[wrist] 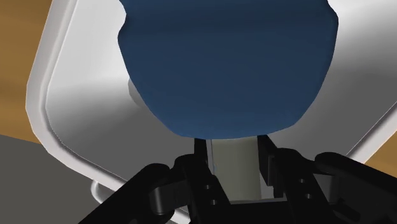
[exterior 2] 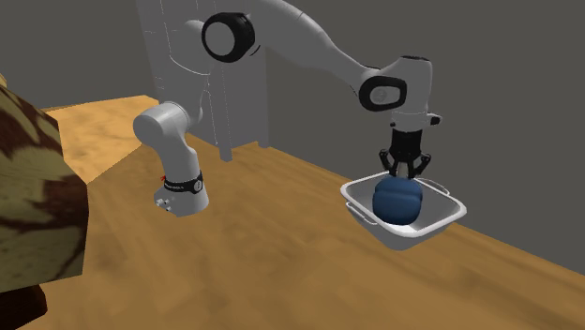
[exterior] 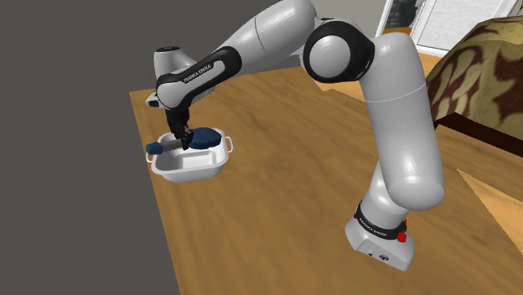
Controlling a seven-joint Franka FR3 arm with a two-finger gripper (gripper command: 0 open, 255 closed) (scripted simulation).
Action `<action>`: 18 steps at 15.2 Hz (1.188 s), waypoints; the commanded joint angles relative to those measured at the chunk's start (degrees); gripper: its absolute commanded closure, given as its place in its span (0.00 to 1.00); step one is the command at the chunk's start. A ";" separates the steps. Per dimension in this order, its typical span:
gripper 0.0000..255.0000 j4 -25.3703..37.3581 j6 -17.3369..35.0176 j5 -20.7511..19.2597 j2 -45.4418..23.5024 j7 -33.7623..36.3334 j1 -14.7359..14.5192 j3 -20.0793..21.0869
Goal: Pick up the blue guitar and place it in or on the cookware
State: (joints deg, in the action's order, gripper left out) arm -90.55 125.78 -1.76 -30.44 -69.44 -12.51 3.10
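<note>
Wood-grain table [exterior: 277, 193] with a flat grey wall behind it, and some brown-and-tan blotchy furniture [exterior: 478, 75] off past one side. A white two-handled pan [exterior: 180, 176] sits close to the table's edge on the grey-wall side, not far from a corner.

The tool [exterior: 178, 138] is right above the pan, pointing down, and it's clamped on the blue guitar [exterior: 204, 137]. In the wrist view you can see the fingers [wrist: 202, 153] pinching the pale grey neck, with the round blue body [wrist: 229, 63] hanging past them over the pan's white floor [wrist: 70, 95].

From the second exterior view the guitar body [exterior 2: 397, 200] is down inside the pan's rim [exterior 2: 441, 220], under the tool [exterior 2: 405, 172]. In the shoulder view the blue head end pokes out over the rim towards the table edge. Can't tell if the guitar is actually touching the pan's bottom.
</note>
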 commanded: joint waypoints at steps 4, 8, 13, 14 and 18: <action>1.00 -0.37 0.26 -0.27 -0.82 -0.02 0.53 -0.54; 1.00 -0.37 0.26 -0.30 -0.82 0.00 0.57 -0.49; 0.00 -0.44 0.18 -0.34 -0.69 0.26 0.38 -0.47; 0.00 -0.38 0.26 -0.30 -0.82 0.00 0.57 -0.49; 0.00 1.54 -5.21 -0.09 2.74 -0.13 0.63 -0.36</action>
State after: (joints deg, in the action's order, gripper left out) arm -89.24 121.59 -1.88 -28.38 -69.54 -11.93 2.75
